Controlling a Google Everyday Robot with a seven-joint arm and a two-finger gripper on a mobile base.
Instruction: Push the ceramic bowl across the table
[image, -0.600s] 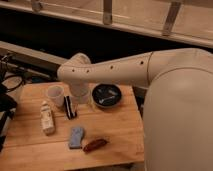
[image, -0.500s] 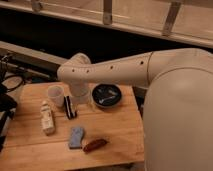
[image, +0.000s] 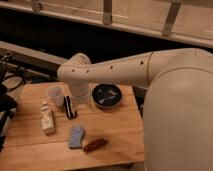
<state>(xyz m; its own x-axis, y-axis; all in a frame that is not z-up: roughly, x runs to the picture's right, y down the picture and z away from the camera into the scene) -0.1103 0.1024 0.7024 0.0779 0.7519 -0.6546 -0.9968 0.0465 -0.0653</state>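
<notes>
The ceramic bowl (image: 107, 95), round, shallow and dark with whitish streaks inside, sits on the far right part of the light-brown wooden table (image: 115, 130). My gripper (image: 70, 107) hangs below the white arm's wrist, its fingers well above the tabletop left of the bowl and right of a small white cup (image: 54, 95). It is apart from the bowl by more than a hand's width. The big white arm crosses the right side of the view.
A pale bottle-like item (image: 47, 119) lies at the left. A blue-grey sponge-like item (image: 76, 137) and a reddish-brown oblong item (image: 95, 145) lie near the front edge. Dark cables and equipment sit off the table's left side. A dark gap runs behind the table.
</notes>
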